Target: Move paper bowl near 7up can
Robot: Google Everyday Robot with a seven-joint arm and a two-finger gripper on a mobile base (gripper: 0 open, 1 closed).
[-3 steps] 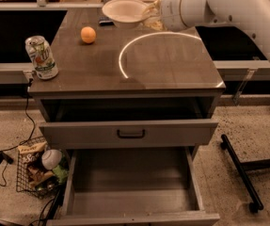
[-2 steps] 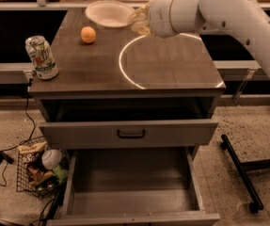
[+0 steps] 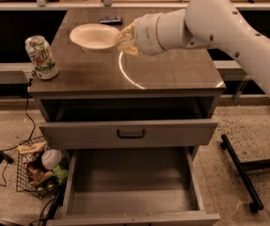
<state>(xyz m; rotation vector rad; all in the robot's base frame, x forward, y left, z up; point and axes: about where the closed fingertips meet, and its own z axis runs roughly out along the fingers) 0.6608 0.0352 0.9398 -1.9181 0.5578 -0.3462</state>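
While we are looking down on a brown cabinet top, we are seeing a white robot arm reaching in from the right. Its gripper is hovering over the far middle of the top, and its fingers are pinching the right rim of the paper bowl, drawn narrowly together on it. The bowl is facing open side up over the far left part of the top; we cannot tell whether it is touching the surface. The 7up can is standing upright at the near left corner, apart from the bowl, nearer and further left. A small dark object is lying at the far edge, just behind the bowl. A curved glint of light is showing on the top below the gripper. Underneath, the upper drawer is sitting partly open and the lower drawer is standing pulled open. On the floor at the left, a wire basket is holding snack bags and a white round object.
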